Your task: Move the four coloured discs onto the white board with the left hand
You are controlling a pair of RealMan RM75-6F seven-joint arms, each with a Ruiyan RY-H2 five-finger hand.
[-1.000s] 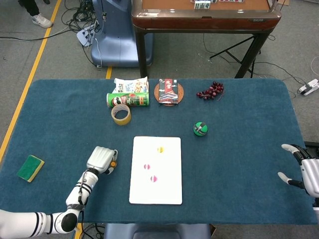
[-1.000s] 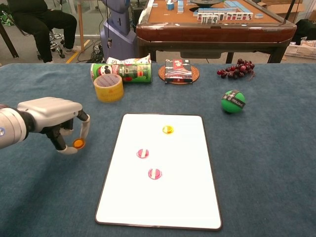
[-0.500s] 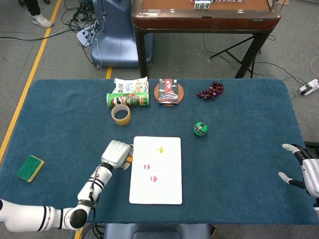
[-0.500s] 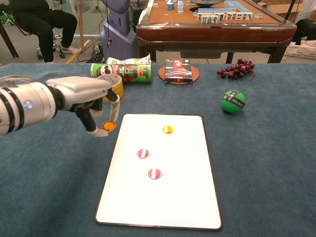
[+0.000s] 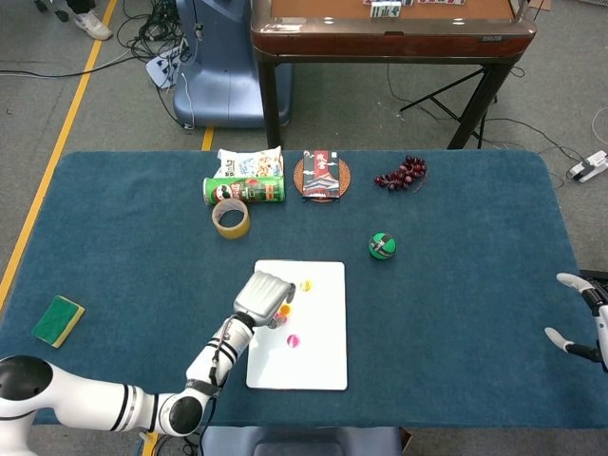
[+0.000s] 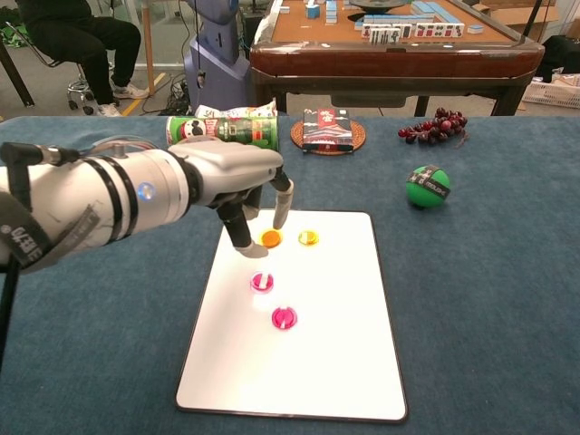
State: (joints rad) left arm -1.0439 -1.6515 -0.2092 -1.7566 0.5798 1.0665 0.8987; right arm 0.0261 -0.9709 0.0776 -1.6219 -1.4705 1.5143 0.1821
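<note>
Head view: the left hand (image 5: 265,295) pinches an orange disc (image 5: 283,310) over the white board (image 5: 318,356); the right hand (image 5: 591,321) is open above the table's edge. Chest view: yellow disc (image 6: 308,238) and two pink discs (image 6: 262,282) lie on the board.

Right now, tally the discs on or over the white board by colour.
Pink discs: 2
Yellow disc: 1
Orange disc: 1, pinched in the left hand over the white board
Total: 4
</note>
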